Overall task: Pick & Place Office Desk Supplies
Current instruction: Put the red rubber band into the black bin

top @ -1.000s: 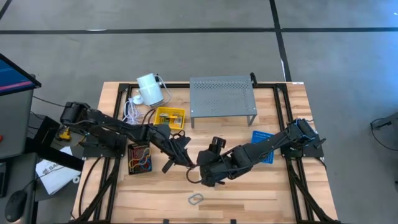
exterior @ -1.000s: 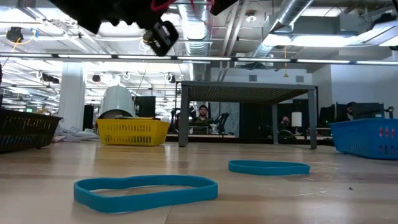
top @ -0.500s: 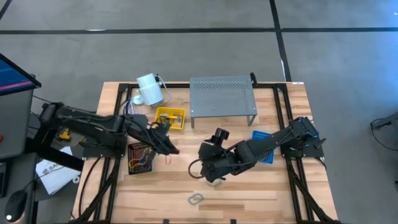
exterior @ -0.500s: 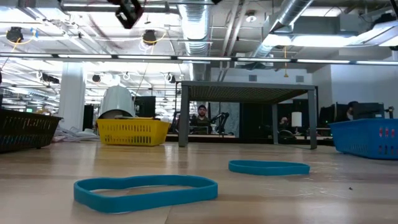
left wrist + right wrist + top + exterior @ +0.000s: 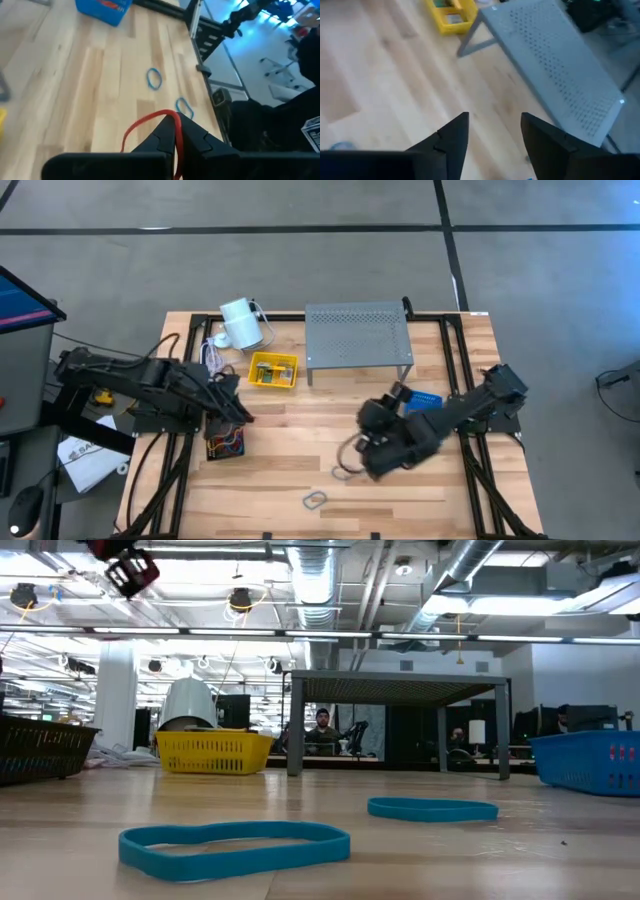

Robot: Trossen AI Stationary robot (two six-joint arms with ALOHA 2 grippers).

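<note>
A: Left gripper first. State?
B: Clenched on a red band; the loop hangs out past the pinched fingertips. From above, the gripper sits over the dark bin, which has coloured bands in it.
A: Back of the table, left to right?
B: White cylinder with cord at the rear left, yellow bin next, with small items inside that I cannot identify. Then the grey shelf at rear centre, and the blue bin right of it, partly under the right arm.
A: Loose bands?
B: Two blue ones on the wood. One lies near the front edge, the other further back in the low view. Left wrist view shows both, apart from each other.
A: Right gripper?
B: Fingers parted, nothing between them. It hovers right of centre, aimed toward the shelf and yellow bin.
A: Background?
B: A person seated beyond the table, seen under the shelf.
</note>
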